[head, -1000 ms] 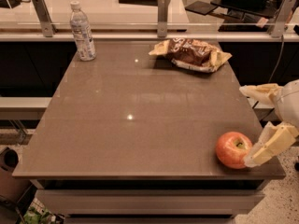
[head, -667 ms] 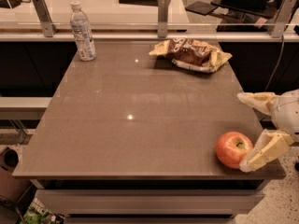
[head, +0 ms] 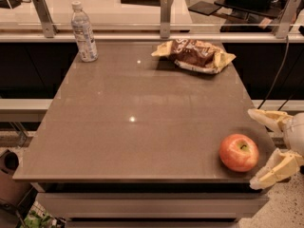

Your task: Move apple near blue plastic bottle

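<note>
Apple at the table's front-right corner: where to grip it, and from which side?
Grip the apple across its widest middle, coming in level from the right. It is round, so a pinch at mid-height should seat best. It rests near the right edge of the table, and the end effector is on that side, open, with one finger behind the apple and one in front.

The apple (head: 239,152), round and red-orange with yellowish patches, rests stem dimple up near the table's (head: 142,94) near right corner. The blue plastic bottle (head: 84,32), clear with a white cap, stands upright at the far left corner, well apart. The gripper (head: 261,148) sits just right of the apple, fingers spread.
</note>
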